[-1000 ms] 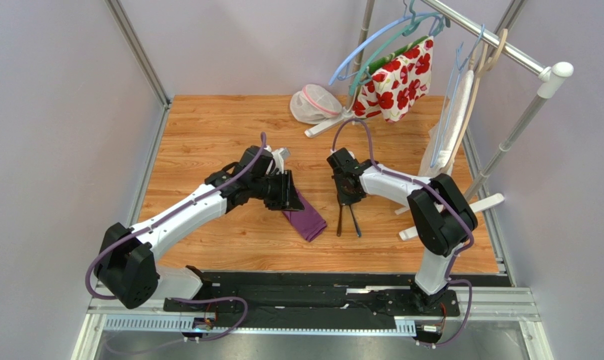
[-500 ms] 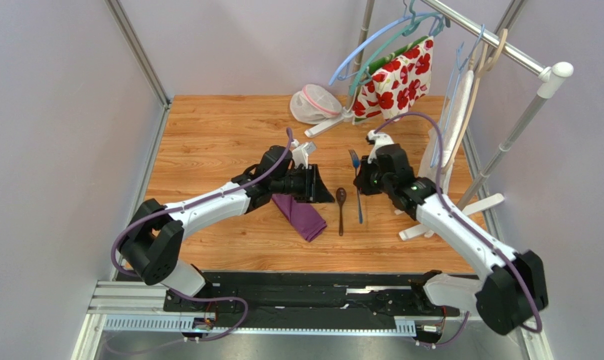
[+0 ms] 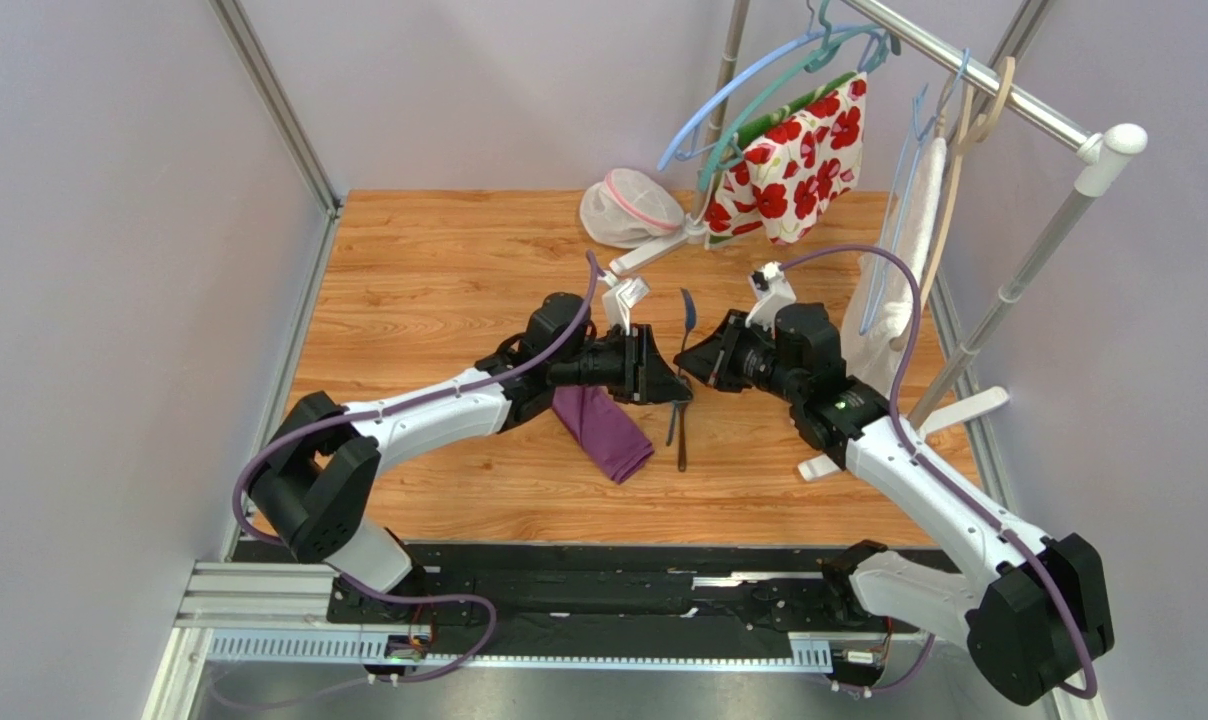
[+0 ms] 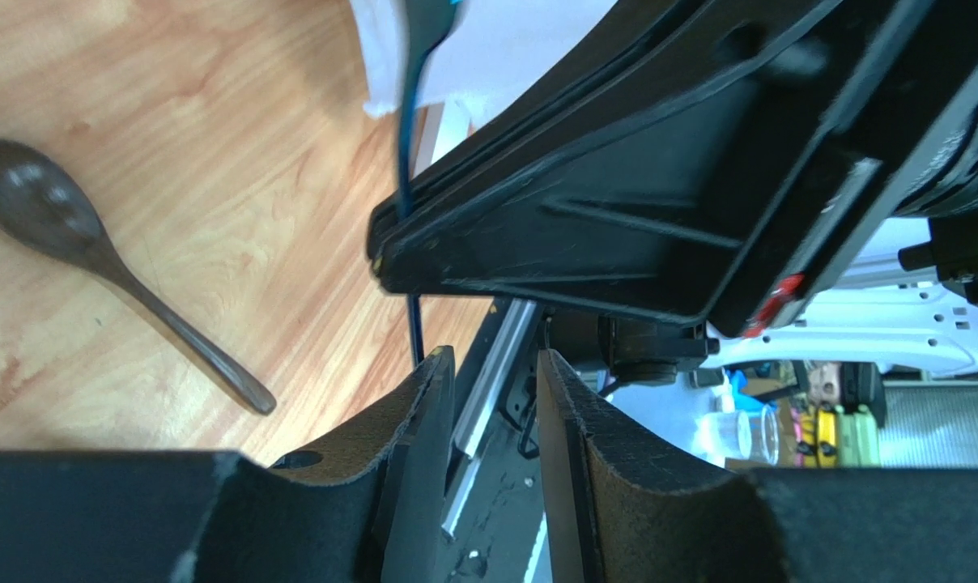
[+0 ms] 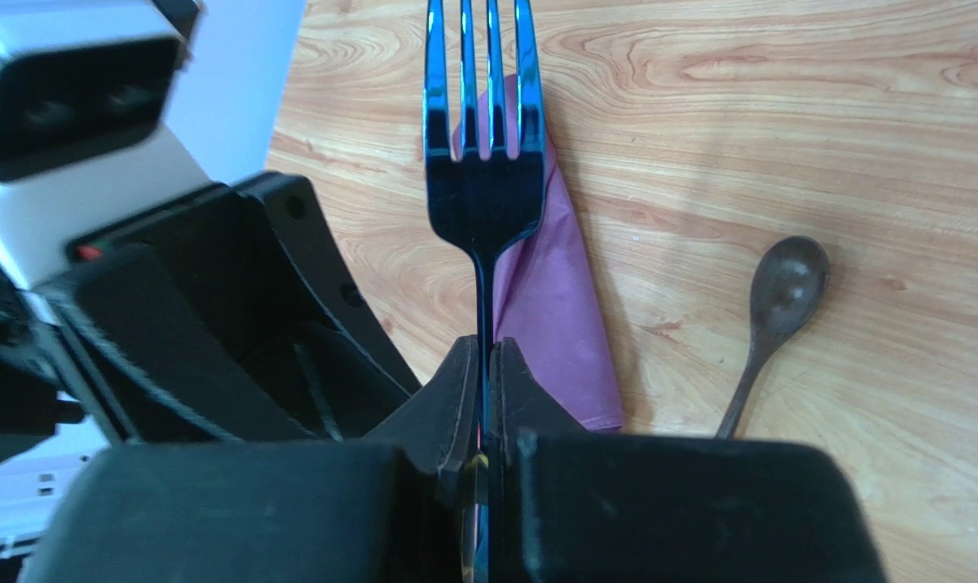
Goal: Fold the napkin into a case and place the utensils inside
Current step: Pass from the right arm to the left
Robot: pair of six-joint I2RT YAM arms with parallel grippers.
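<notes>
The dark purple napkin (image 3: 604, 429) lies as a narrow folded strip on the wooden table, and it also shows in the right wrist view as the napkin (image 5: 557, 318). My right gripper (image 3: 697, 365) is shut on the handle of a dark fork (image 5: 484, 182), held off the table with its tines behind and to the right of the strip. My left gripper (image 3: 673, 384) faces it, open, nothing between its fingers (image 4: 423, 401); the fork's thin handle (image 4: 405, 182) passes just beyond the fingertip. The spoon (image 5: 771, 306) lies flat on the wood right of the napkin.
A clothes rack stands at the back right, carrying hangers and a white cloth with red flowers (image 3: 794, 150). A white mesh pouch (image 3: 625, 210) sits by the rack's foot at the far edge. Grey walls close the left side and the back.
My right gripper has lifted the fork off the table and moved it toward the back. My left gripper has moved right, off the napkin, until the two grippers nearly meet.
</notes>
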